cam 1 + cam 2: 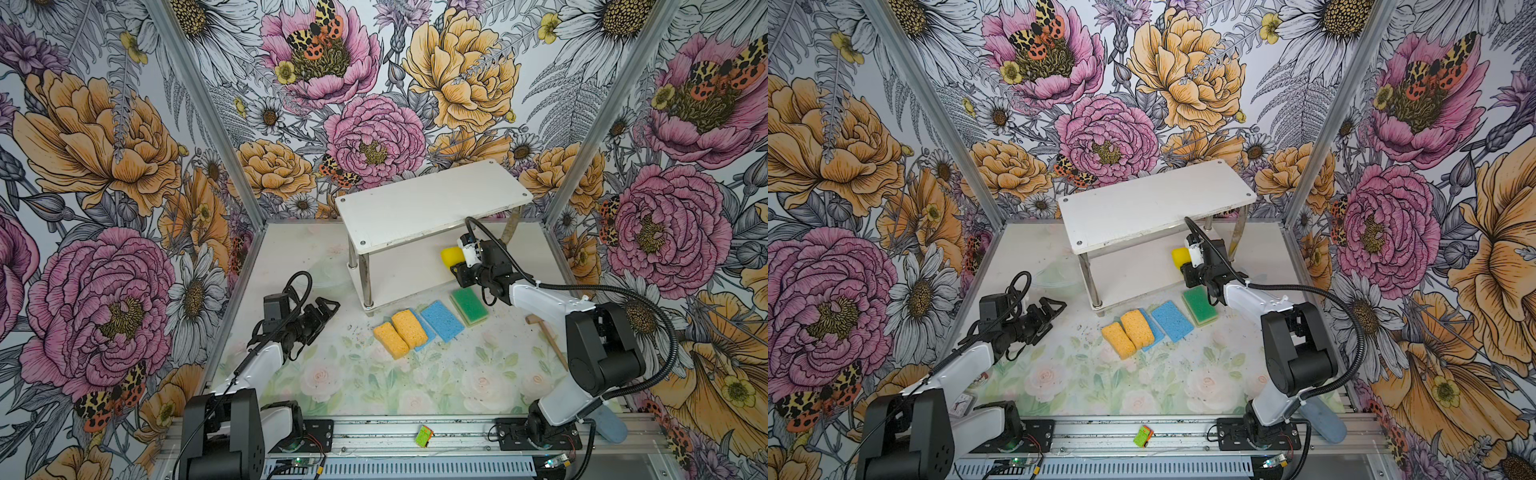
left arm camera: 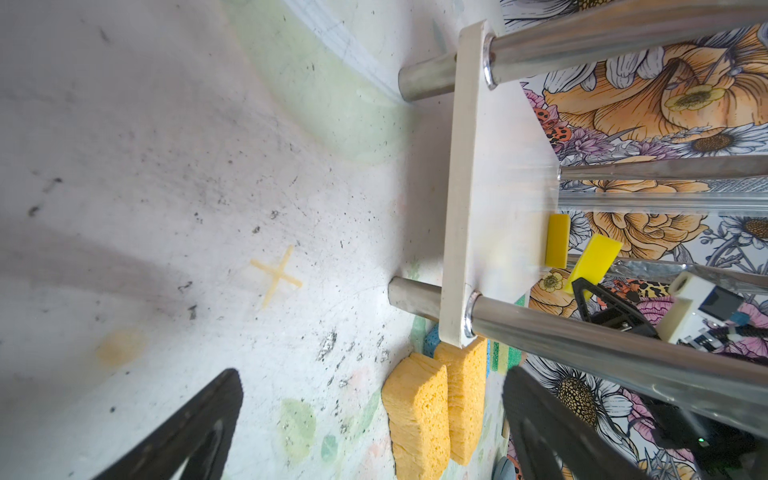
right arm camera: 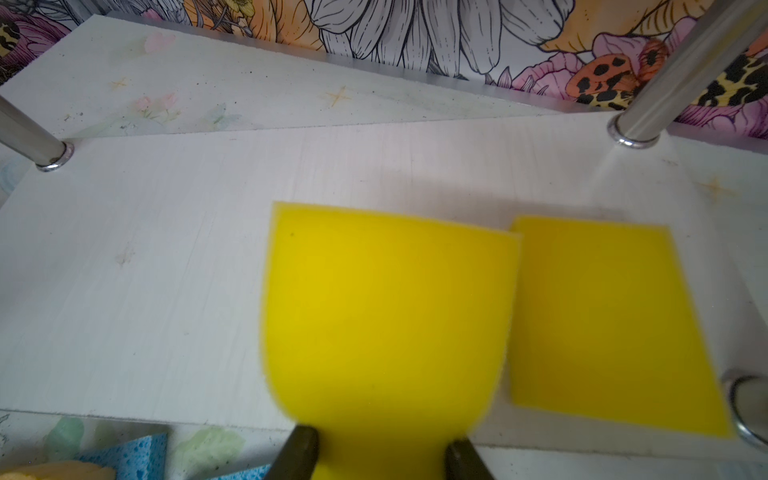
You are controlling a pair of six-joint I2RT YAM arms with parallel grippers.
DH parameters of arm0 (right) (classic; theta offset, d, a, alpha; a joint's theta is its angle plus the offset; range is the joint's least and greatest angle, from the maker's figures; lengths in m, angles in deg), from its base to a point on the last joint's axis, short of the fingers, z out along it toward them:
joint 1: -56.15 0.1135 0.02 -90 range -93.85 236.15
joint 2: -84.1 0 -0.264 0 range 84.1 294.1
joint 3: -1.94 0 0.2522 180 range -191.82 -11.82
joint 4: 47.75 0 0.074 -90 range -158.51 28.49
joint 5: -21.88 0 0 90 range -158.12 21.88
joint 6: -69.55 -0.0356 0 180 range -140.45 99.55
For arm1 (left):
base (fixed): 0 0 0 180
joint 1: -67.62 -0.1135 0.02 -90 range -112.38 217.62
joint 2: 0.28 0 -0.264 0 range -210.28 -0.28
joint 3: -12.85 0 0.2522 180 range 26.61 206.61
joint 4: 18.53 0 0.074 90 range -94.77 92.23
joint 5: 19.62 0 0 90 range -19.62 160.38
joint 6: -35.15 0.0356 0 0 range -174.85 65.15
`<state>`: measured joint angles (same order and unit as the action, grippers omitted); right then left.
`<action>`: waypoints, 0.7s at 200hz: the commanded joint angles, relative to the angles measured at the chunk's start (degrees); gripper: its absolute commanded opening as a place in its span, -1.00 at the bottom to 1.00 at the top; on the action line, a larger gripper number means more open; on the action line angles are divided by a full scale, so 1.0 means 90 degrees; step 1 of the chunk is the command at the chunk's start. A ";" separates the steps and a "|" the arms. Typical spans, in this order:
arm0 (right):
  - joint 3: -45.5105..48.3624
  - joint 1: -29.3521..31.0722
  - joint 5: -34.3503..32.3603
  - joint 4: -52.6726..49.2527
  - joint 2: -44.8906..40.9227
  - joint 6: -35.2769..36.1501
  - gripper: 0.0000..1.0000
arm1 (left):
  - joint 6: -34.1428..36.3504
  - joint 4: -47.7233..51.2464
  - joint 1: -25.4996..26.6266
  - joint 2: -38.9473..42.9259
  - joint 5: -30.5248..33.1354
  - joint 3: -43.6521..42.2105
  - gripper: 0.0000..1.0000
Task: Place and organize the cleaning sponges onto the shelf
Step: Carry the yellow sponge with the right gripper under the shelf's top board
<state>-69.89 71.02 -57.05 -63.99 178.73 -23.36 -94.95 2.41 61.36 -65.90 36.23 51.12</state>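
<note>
Two yellow sponges at the right end of the shelf (image 1: 415, 208), lower board: flat sponge (image 3: 602, 311) lying on it; held sponge (image 3: 386, 311) just beside, raised at a tilt, clamped in the right end effector (image 3: 380, 451). On the bench (image 1: 374, 382), near side of the shelf, a row: orange sponges (image 1: 409, 328), blue sponges (image 1: 442, 320), green stack (image 1: 468, 305). Left end effector (image 1: 332, 306): fingers apart, over the bench at left. Mallet (image 1: 548, 343): right.
</note>
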 commanded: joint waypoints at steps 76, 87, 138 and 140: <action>-0.0523 -0.0094 0.0157 0.0115 0.0498 0.0044 -0.18 | 0.0068 -0.0072 -0.0071 -0.0003 -0.0092 0.0025 0.98; -0.0550 -0.0099 0.0171 0.0093 0.0525 0.0044 -0.17 | 0.0070 -0.0074 -0.0064 -0.0015 -0.0095 0.0023 0.98; -0.0639 -0.0093 0.0225 -0.0012 0.0599 0.0014 -0.14 | 0.0074 -0.0074 -0.0073 -0.0013 -0.0092 0.0011 0.98; -0.0638 -0.0093 0.0225 -0.0016 0.0599 0.0020 -0.14 | 0.0079 -0.0072 -0.0068 -0.0013 -0.0092 0.0011 0.98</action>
<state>-73.71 70.67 -55.87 -64.17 183.28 -23.34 -94.95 2.44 61.36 -65.93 36.23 51.12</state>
